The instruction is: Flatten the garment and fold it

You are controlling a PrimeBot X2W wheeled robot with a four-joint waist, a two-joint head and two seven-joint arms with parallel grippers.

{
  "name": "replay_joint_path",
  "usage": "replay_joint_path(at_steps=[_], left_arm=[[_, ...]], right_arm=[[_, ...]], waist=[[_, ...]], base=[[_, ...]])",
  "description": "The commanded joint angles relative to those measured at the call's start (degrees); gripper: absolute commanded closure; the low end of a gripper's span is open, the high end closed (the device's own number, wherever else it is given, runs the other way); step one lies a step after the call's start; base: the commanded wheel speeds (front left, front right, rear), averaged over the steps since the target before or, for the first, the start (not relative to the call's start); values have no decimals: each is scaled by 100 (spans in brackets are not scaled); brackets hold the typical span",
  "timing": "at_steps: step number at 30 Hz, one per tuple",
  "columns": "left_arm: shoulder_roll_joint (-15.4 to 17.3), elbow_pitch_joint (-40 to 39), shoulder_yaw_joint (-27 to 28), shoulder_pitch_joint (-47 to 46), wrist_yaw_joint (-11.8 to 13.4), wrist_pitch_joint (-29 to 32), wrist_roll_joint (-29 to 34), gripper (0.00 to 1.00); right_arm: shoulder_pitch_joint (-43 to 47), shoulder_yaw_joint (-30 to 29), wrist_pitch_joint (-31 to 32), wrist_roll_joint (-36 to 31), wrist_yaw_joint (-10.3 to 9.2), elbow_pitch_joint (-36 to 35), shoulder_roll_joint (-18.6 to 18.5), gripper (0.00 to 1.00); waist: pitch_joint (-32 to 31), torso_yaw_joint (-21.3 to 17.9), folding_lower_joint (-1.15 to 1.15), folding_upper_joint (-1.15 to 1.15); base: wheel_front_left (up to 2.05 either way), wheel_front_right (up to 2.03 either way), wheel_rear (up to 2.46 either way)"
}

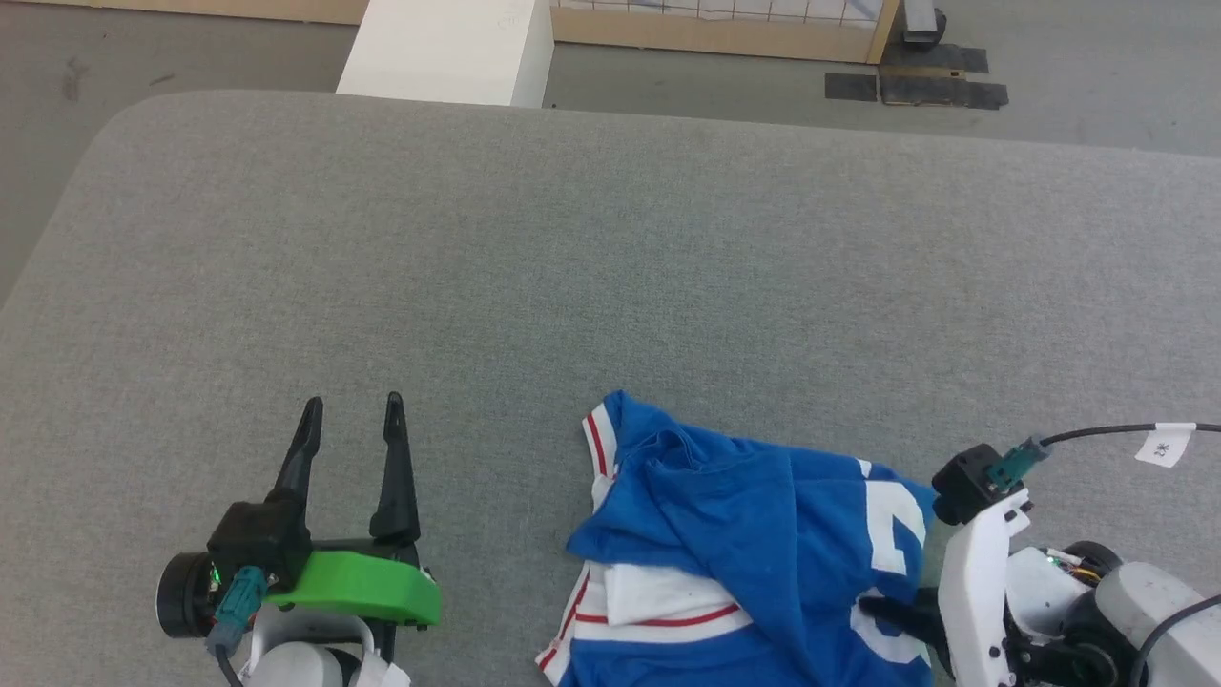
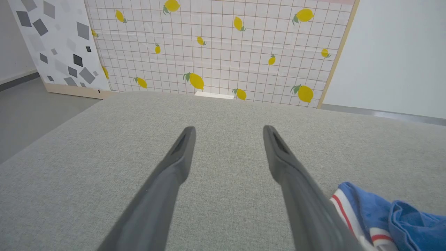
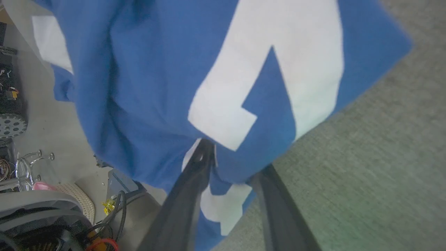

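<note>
The garment (image 1: 744, 515), royal blue with white and red-striped trim and a large white number, lies crumpled at the near right of the grey table (image 1: 572, 239), partly over the near edge. My right gripper (image 1: 892, 611) reaches into the garment's right side. In the right wrist view its fingers (image 3: 235, 160) have narrowed on a fold of the blue cloth (image 3: 156, 87), one finger over it and the other tip under it. My left gripper (image 1: 351, 405) is held open above bare table left of the garment. In the left wrist view the left gripper (image 2: 229, 129) holds nothing, and the garment's striped edge (image 2: 400, 216) lies at lower right.
The grey padded table stretches wide and bare to the far and left sides. Beyond its far edge stand a white block (image 1: 448, 48) and a lemon-print panel (image 2: 226, 45). Cables and the robot's base (image 3: 41, 216) show below the near table edge.
</note>
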Motion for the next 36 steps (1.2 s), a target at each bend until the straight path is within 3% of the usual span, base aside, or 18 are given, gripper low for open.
replay_joint_path(at_steps=[1,8,14,25,31,36], left_arm=[[-16,11,8,-59,31,-21,-16,0],[-16,38,74,97,47,-21,2,0],[-16,17,166,276,40,-21,-10,0],[-16,-224,286,273,120,-21,-41,0],[-16,-360,405,41,64,-21,105,0],[-16,-414,446,-251,-89,-21,301,0]], right_arm=[[68,200,-69,1,-8,111,102,100],[-404,539,-616,-211,-8,-83,-153,100],[-983,821,-937,-525,-8,-509,-608,100],[-1959,1047,-1128,-1234,-8,-955,-1791,100],[-2219,817,-1423,-1369,-8,-499,-2084,100],[-2326,478,-1768,-1507,-8,328,-2071,100]], waist=[[-32,-14,0,0],[-276,-165,0,0],[-439,-495,0,0],[7,-1688,0,0],[518,-2323,0,0],[988,-2569,0,0]], base=[[0,0,0],[0,0,0],[0,0,0],[0,0,0],[0,0,0],[0,0,0]])
